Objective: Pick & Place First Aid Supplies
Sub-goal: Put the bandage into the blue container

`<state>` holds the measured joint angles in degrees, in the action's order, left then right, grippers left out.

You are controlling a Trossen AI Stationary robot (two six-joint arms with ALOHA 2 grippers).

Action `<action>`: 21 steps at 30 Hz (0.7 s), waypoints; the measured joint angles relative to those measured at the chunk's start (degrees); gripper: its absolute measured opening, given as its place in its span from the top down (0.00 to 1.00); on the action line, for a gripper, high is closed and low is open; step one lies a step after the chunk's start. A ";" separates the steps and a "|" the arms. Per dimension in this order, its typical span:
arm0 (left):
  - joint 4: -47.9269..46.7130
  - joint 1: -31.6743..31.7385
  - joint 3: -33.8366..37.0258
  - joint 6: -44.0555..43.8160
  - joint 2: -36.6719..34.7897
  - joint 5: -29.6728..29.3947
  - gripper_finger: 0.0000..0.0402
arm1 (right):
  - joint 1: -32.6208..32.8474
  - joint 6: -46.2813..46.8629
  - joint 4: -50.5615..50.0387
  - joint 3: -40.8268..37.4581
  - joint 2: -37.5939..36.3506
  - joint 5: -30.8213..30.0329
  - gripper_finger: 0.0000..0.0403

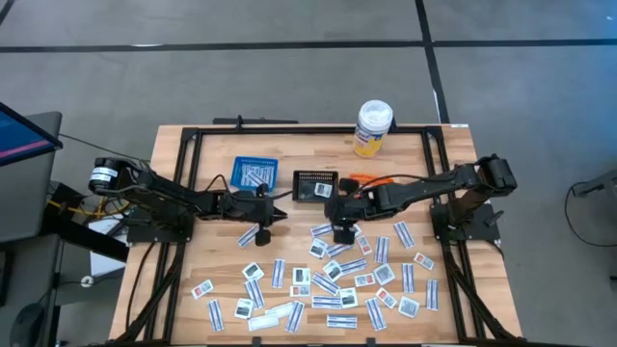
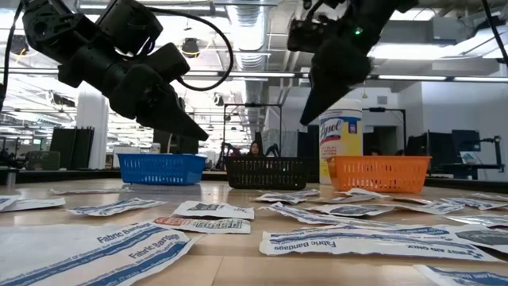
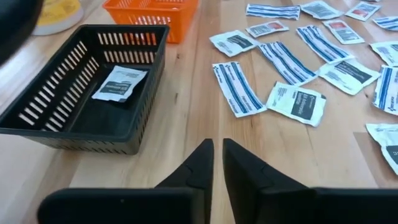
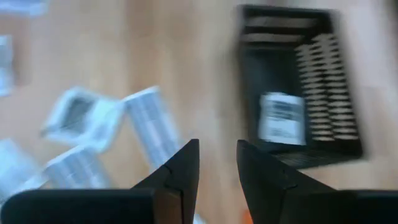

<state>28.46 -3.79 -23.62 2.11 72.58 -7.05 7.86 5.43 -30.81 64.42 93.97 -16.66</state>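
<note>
Dozens of first aid supplies (image 1: 328, 284), flat white packets, lie scattered over the near half of the wooden table (image 1: 174, 164) in the high view; their print is too small to read from here. The blue basket (image 1: 254, 173) holds several packets, the black basket (image 1: 315, 185) one, and the orange basket (image 1: 371, 180) is mostly covered by the right arm. A white bottle (image 1: 373, 128) stands at the far edge. The left gripper (image 1: 280, 218) hangs beside the blue basket, the right gripper (image 1: 342, 234) over the top of the scatter.

Low view: both arms hang dark above the table, fingertips hard to make out against the room. Strips in front read "Fabric Bandage" in blue.

Left wrist view: its fingers (image 3: 198, 169) stand slightly apart with nothing between them, over bare wood beside the black basket, whose one square packet (image 3: 120, 83) shows dark print. Narrow blue-striped strips and small squares lie beyond.

Right wrist view: blurred; the fingers (image 4: 185, 167) are parted and empty, between loose packets and the black basket.
</note>
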 joint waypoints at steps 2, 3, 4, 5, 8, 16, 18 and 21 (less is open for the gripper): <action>-0.14 0.00 0.00 0.00 0.00 -0.03 0.88 | 0.07 -1.23 -0.33 0.00 -0.01 3.50 0.75; -0.17 0.00 0.00 0.00 0.00 -0.04 0.87 | 0.12 -1.34 -0.70 -0.01 -0.25 4.46 0.75; -0.33 0.00 0.00 -0.05 0.00 -0.09 0.86 | 0.29 -1.35 -0.97 -0.04 -0.54 4.81 0.75; -0.62 0.00 0.02 -0.31 0.00 -0.16 0.85 | 0.39 -1.46 -0.90 -0.03 -0.75 4.77 0.75; -1.42 0.00 0.02 -1.57 0.00 -0.15 0.82 | 0.28 -1.46 -1.47 -0.68 -1.02 5.08 0.75; -3.60 0.00 0.04 -2.40 0.00 -0.17 0.81 | -3.83 -1.55 9.39 -10.10 -1.57 16.29 0.75; -3.58 0.00 0.04 -2.40 0.00 -0.19 0.81 | -5.29 -4.85 15.23 -11.74 -1.57 20.67 0.75; -3.55 0.00 0.04 -2.40 0.00 -0.38 0.81 | -7.18 -4.40 18.03 -12.37 -1.03 22.78 0.75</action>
<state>24.91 -3.79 -23.57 -0.30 72.58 -7.43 0.68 1.02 -12.78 52.06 92.95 6.12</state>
